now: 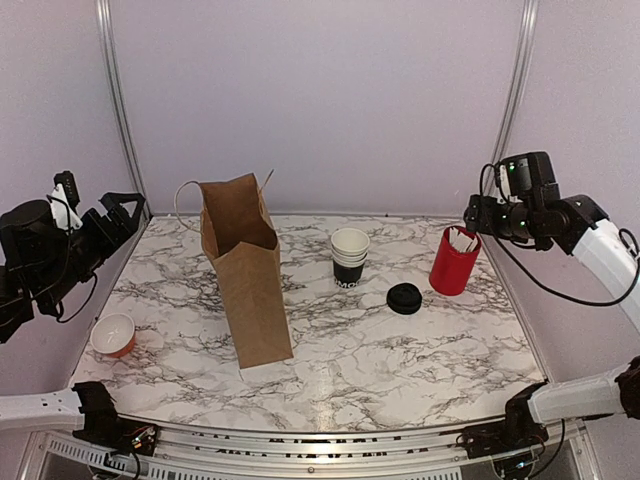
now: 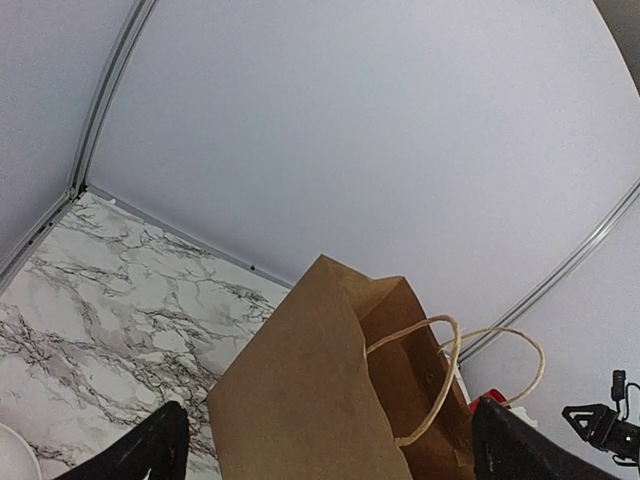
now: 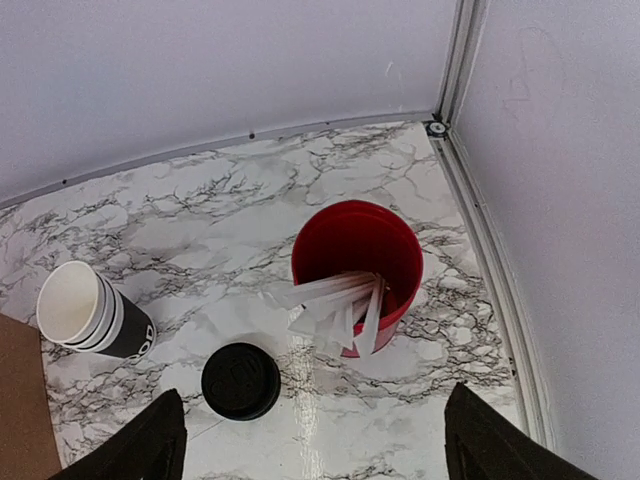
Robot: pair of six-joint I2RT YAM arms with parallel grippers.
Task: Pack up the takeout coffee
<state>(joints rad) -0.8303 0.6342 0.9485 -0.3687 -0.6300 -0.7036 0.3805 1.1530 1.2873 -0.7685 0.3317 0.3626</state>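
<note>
Barely begun, I judge: cups and loose lid sit outside the bag; left gripper and right gripper open, empty

Observed: left arm, right arm white-linked, black-jointed, with black cables. Green light on the right wrist. Black left hand, right hand.
</note>
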